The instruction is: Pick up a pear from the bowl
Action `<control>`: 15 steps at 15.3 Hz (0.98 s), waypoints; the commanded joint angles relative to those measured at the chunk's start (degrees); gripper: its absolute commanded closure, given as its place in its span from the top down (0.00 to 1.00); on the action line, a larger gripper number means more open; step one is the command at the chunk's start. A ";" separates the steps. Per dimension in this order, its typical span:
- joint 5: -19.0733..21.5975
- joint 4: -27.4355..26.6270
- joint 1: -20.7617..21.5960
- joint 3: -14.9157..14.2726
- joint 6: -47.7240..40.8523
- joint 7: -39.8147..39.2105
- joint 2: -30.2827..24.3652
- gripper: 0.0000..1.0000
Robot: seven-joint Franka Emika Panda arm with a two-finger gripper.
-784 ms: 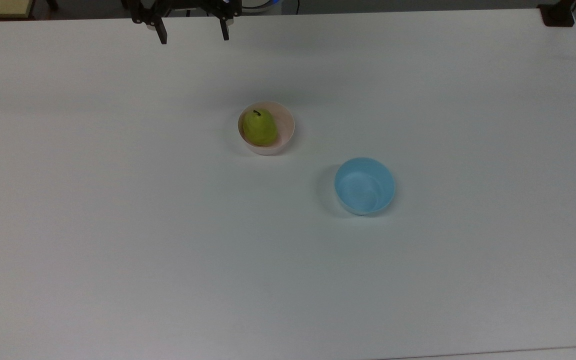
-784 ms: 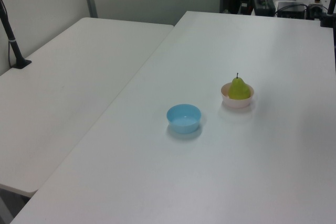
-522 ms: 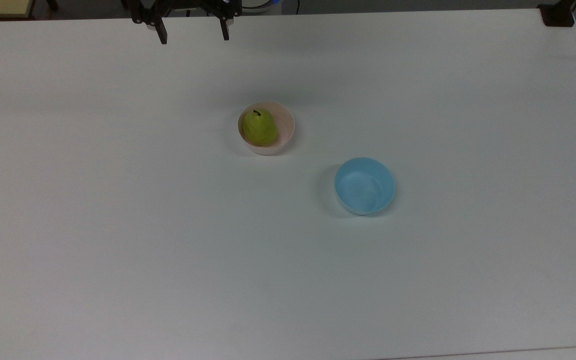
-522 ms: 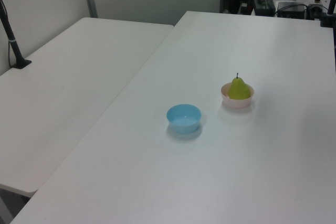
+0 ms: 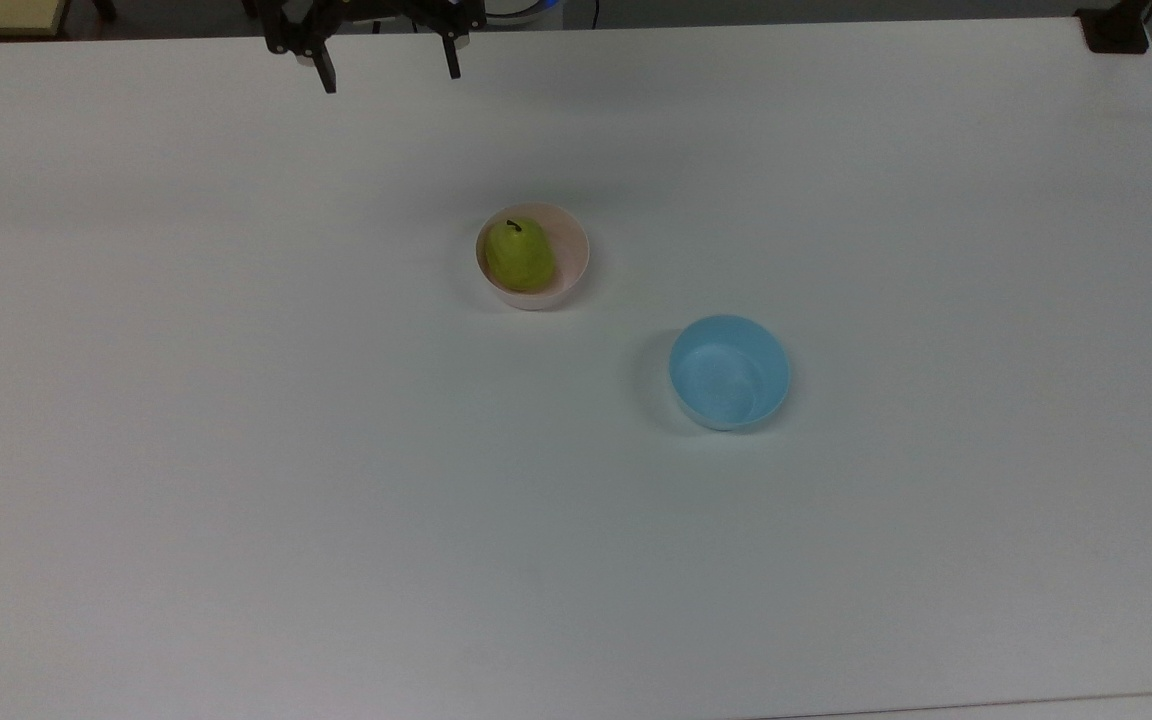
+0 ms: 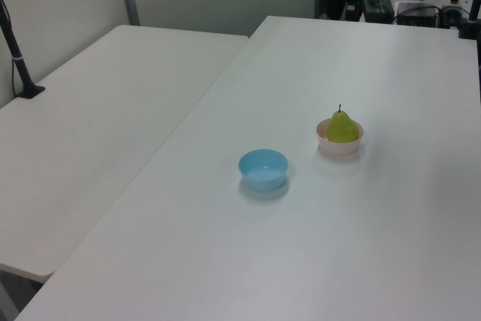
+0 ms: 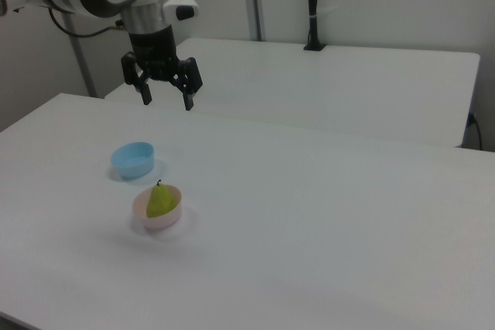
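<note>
The pear (image 5: 518, 256) sits upright in the bowl (image 5: 570, 262), stem up, leaning toward the top view's left side of the pink interior. In the left view the pear (image 6: 342, 128) rises clearly above the bowl's (image 6: 339, 146) rim, so its upper body is exposed for a grasp from above. The bowl rests near the middle of the white table (image 5: 236, 450).

The light blue bowl (image 5: 729, 372) stands apart from it, lower and to the top view's right, with nothing in it. In the right view the blue bowl (image 7: 132, 159) lies just beyond the pink one (image 7: 158, 209).

The gripper (image 7: 165, 97) hangs high above the table, well apart from the pear, with its 2 fingers (image 7: 146, 94) spread wide and nothing between them. In the top view the gripper (image 5: 388, 68) shows at the far edge of the table.

As a judgement, the task is barely begun: nothing is grasped. What is left is the whole approach over the bowl, the descent around the pear, the closing and the lift.
</note>
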 commanded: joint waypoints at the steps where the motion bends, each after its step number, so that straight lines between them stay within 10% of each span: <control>1: 0.00 -1.29 0.66 -0.09 -0.84 -12.00 0.06 1.00; 15: -5.72 -18.87 12.62 -2.47 17.00 -5.87 6.81 1.00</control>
